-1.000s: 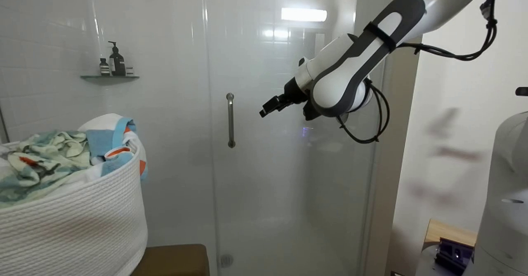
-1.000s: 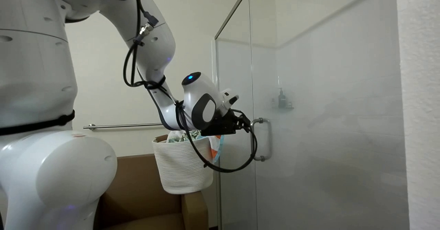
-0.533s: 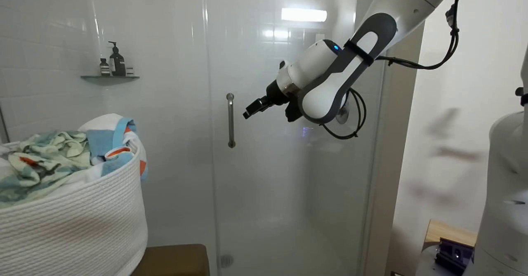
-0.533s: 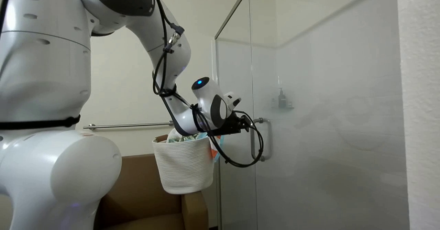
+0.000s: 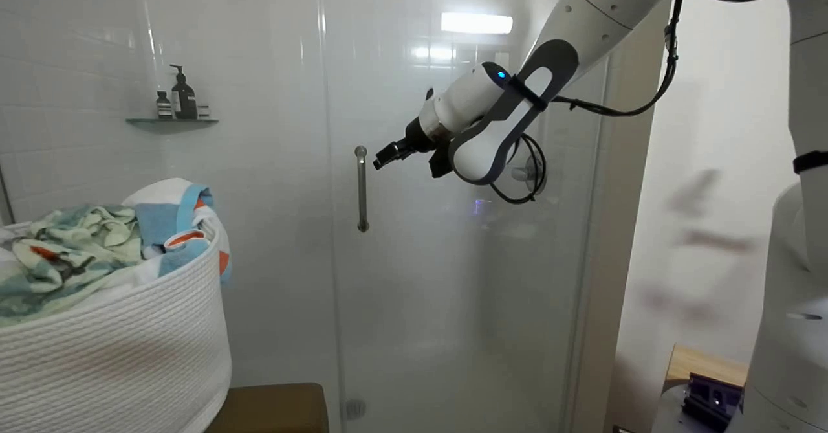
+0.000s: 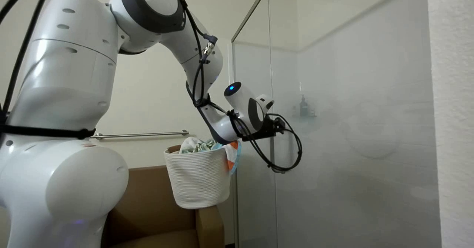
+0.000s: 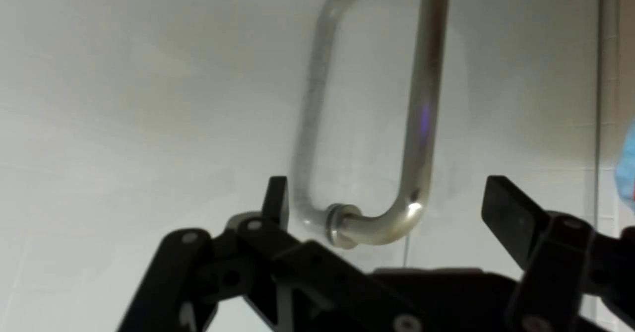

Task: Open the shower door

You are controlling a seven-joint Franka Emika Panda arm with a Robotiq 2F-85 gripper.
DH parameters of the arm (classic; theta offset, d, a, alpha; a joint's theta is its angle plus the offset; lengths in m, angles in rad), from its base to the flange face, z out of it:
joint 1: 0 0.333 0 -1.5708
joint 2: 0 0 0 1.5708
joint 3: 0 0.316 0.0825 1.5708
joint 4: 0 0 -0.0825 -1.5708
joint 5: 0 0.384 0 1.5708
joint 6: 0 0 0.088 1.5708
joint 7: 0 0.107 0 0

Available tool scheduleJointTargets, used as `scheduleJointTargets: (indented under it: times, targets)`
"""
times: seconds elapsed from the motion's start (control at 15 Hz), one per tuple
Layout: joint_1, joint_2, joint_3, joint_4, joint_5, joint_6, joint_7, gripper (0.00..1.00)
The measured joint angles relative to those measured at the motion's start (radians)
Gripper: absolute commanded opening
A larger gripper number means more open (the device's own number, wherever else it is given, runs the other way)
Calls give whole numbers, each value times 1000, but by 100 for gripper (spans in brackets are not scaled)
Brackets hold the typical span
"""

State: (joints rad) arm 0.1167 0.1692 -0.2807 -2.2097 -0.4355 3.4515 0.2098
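A bright white strip of light (image 5: 477, 23) glares on the tall clear glass shower door (image 5: 420, 290); in the dimmer wrist view, the black two-fingered gripper (image 7: 389, 198) appears slightly blurred.

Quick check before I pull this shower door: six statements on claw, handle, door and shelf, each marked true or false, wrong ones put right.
1. The bar handle runs upright on the shower door. True.
2. In the wrist view, the bar handle shows ahead of the claw. True.
3. The claw is clamped on the bar handle. False: it is open and grips nothing.
4. The shower door stands wide open. False: it looks closed, in line with the neighbouring glass panel.
5. A dark pump bottle stands on the corner shelf. True.
6. That pump bottle has the corner shelf to itself. False: a smaller bottle and a small container stand beside it.
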Motion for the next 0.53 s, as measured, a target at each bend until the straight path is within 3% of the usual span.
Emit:
scheduleJointTargets:
  times: [0.27, 0.53]
  targets:
    - [-96, 60, 79, 92, 146, 0, -103, 100]
    - [-135, 92, 125, 126, 198, 0, -142, 100]
